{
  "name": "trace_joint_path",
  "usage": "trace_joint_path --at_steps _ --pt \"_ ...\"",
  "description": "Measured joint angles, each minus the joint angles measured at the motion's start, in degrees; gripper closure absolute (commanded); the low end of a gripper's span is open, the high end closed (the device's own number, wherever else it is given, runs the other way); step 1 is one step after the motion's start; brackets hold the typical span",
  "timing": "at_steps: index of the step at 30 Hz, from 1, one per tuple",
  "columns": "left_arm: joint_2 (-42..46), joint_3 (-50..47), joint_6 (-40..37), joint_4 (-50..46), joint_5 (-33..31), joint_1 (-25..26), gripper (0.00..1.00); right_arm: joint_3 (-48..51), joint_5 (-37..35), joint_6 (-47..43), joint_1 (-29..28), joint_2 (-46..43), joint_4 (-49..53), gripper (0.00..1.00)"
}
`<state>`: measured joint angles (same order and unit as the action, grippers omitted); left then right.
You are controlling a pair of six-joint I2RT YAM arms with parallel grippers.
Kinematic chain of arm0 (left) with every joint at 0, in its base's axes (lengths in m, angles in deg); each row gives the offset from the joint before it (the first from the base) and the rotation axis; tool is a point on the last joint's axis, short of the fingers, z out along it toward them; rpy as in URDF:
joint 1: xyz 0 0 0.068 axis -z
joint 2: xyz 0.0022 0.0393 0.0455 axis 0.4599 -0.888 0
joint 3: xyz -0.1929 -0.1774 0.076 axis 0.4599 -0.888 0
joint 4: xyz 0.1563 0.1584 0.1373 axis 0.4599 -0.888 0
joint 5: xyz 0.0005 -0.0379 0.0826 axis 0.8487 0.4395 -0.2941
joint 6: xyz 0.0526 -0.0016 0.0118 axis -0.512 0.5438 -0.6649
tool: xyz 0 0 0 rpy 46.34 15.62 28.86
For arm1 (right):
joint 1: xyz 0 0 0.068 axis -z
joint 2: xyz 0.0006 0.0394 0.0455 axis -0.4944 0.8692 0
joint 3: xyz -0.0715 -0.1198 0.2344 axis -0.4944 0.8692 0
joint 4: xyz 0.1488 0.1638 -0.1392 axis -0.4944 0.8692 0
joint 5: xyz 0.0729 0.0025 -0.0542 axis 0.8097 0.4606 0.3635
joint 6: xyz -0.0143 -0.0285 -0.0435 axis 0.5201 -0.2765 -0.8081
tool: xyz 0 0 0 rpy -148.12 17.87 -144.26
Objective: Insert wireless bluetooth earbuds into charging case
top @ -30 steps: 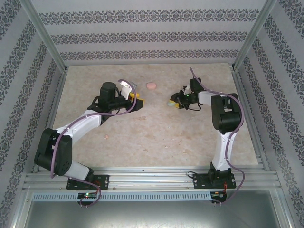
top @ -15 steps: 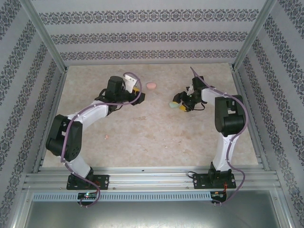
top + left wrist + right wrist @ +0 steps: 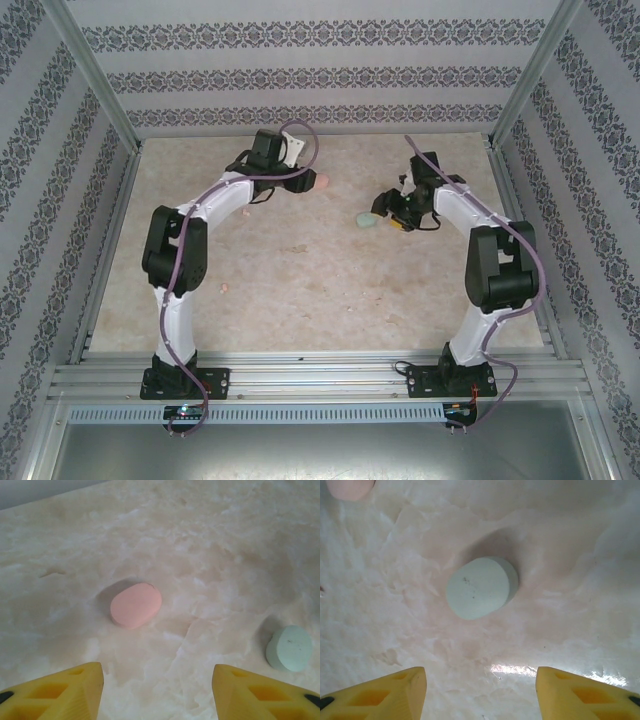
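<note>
A closed pink oval charging case [image 3: 136,605] lies on the marbled table, just ahead and to the left of my left gripper [image 3: 157,690], which is open and empty. A closed mint green case [image 3: 480,587] lies ahead of my right gripper [image 3: 480,695], also open and empty. From above, the pink case [image 3: 318,181] sits next to the left gripper [image 3: 303,180], and the mint case [image 3: 366,219] lies just left of the right gripper [image 3: 388,212]. A tiny pink speck [image 3: 223,288], possibly an earbud, lies in the near left part of the table.
The mint case [image 3: 289,648] also appears at the right of the left wrist view, and the pink case [image 3: 350,487] at the top left corner of the right wrist view. Patterned walls [image 3: 320,80] enclose the table on three sides.
My left arm has stretched toward the back of the table up to the pink case. My right gripper has opened and drawn back to the right, leaving the mint case on the table.
</note>
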<state>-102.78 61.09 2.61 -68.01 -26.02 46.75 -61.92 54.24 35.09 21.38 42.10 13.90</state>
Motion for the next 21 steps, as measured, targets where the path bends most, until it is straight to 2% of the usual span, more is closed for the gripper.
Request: trace_joint_path --at_steps 7,12,18,21 --pt "-4.6 6.0 -2.1 -5.4 5.0 -1.5 0.41 -25.8 -3.3 -5.0 -5.8 13.4 6.9 0.40" --pt "-10.3 15.6 -2.9 -10.7 7.5 -3.4 0.45 -45.9 -8.6 -7.4 -8.1 25.6 14.0 0.38" --pt "-9.9 12.0 -0.8 -10.5 10.1 -6.8 0.45 -70.4 -14.0 -7.8 -11.5 40.6 18.9 0.35" --pt "-9.1 7.0 0.1 -9.9 10.6 -7.8 0.45 -76.1 -15.6 -7.1 -13.2 45.4 17.5 0.35"
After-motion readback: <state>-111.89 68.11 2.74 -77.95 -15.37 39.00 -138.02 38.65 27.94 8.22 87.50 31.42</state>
